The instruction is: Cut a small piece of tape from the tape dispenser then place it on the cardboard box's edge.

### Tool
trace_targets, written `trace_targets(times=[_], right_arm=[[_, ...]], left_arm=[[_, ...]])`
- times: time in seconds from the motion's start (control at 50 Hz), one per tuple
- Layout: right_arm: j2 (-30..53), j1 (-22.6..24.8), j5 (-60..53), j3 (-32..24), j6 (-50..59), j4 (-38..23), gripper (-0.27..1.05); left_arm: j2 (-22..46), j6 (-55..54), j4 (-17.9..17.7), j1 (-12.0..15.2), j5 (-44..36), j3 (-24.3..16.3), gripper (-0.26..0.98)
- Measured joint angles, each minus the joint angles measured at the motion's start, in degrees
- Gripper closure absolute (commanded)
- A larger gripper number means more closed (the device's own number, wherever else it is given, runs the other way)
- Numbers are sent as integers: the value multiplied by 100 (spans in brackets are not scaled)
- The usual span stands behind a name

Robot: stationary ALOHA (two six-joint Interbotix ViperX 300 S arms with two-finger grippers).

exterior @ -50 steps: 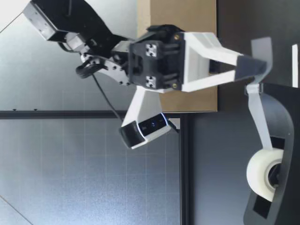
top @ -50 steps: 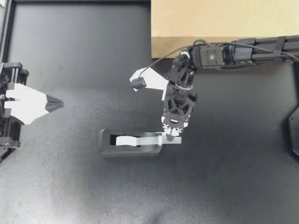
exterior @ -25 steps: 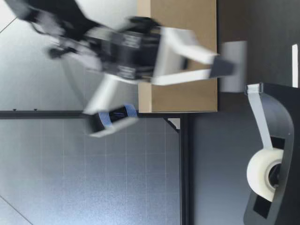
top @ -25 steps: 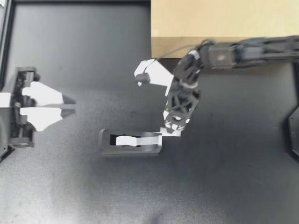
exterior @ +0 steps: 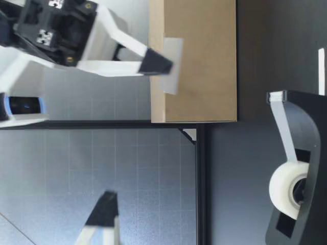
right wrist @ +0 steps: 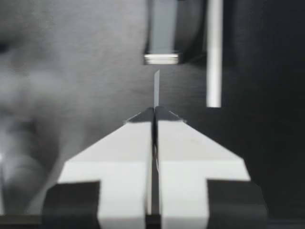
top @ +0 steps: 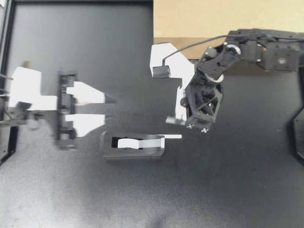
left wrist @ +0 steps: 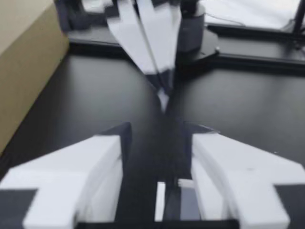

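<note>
The black tape dispenser (top: 133,143) lies mid-table, its white roll (exterior: 288,190) and tape end up at the cutter. My right gripper (top: 173,121) hangs above and beside the cutter end, shut on a small piece of tape (exterior: 171,66) that sticks out past its tips (right wrist: 156,90). In the low view the piece hangs in front of the cardboard box (exterior: 199,61), level with its top edge. My left gripper (top: 109,108) stands open just left of the dispenser, with nothing between its fingers (left wrist: 95,152). It points at the right gripper (left wrist: 152,52).
The cardboard box (top: 213,21) fills the table's back right. A white strip (top: 172,137) lies on the table at the dispenser's cutter end. Black frame rails run along the left and back edges.
My right gripper pulled the tape piece free of the dispenser, then rose and swung toward the box. My left gripper opened and moved right, close to the dispenser.
</note>
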Motion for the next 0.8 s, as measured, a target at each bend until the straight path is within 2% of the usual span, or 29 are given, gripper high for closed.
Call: trace_targets(times=[0.24,0.38,0.8], right_arm=[[-70,281,53,-606,360,-905,90],[44,378,132,-932,369,-1239,90],[589,492,448,-1617,352,-1389,90]], left_arm=[[606,0,0,0,-167,-422,33],[782,-26,-9,0,-290,-562,33],[879,-70,-9,0,-457,-598,33]])
